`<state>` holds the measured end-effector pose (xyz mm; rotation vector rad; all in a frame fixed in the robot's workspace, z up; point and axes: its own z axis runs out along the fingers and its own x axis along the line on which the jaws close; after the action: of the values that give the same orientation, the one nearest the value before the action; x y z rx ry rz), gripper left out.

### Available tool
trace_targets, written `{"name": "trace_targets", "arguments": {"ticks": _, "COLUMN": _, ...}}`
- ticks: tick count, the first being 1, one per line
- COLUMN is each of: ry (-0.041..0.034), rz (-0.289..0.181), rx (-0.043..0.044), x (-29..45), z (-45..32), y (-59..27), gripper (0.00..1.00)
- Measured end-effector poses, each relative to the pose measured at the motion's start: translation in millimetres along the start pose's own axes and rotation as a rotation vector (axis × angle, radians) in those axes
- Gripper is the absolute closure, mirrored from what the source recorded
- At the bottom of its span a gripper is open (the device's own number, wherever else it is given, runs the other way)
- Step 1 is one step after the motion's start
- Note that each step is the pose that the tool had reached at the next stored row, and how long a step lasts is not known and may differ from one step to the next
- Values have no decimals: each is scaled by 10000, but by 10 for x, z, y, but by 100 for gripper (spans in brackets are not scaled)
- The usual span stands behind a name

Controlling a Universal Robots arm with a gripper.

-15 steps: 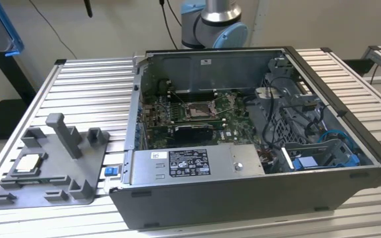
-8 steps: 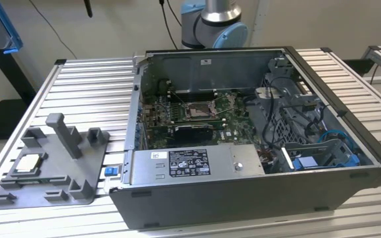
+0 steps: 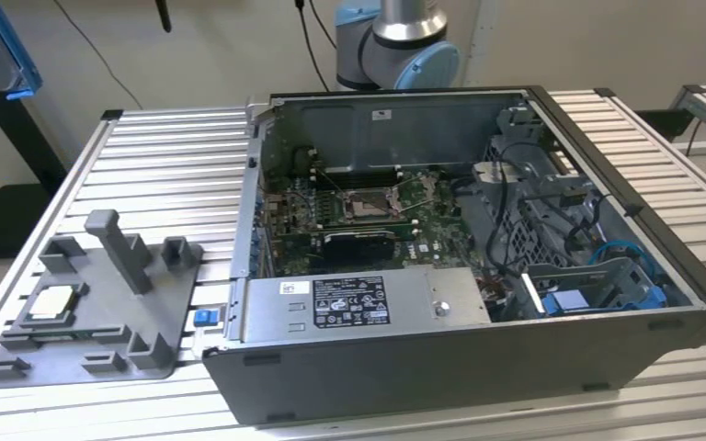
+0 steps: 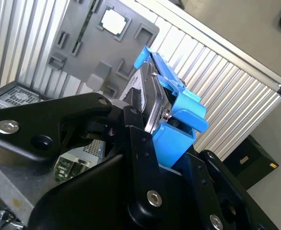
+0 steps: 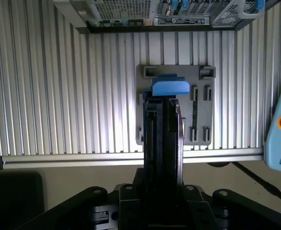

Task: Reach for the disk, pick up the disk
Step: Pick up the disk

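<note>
Black fingers (image 4: 136, 132) clamp the disk (image 4: 155, 100) by its flat faces, its blue bracket (image 4: 181, 108) jutting beyond them, well above the grey fixture (image 5: 203, 96) on the ribbed tabletop (image 5: 59, 96). A firm, centred squeeze should prevent slipping.

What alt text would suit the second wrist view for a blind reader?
The black tool clamps the disk, a silver drive in a blue bracket, above a ribbed metal table. On it lies a grey tray holding a square chip.
</note>
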<state>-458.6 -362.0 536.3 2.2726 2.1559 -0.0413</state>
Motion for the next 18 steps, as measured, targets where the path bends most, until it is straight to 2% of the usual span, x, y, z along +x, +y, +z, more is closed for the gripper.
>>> {"name": "trace_targets", "arguments": {"ticks": 2, "ry": 0, "rz": -1, "rx": 0, "x": 0, "z": 0, "y": 16, "gripper": 100}}
{"name": "trace_targets", "arguments": {"ticks": 5, "ry": 0, "rz": 0, "rx": 0, "x": 5, "z": -2, "y": 92, "gripper": 100}}
{"name": "trace_targets", "arguments": {"ticks": 18, "ry": 0, "rz": 0, "rx": 0, "x": 34, "z": -8, "y": 655, "gripper": 100}}
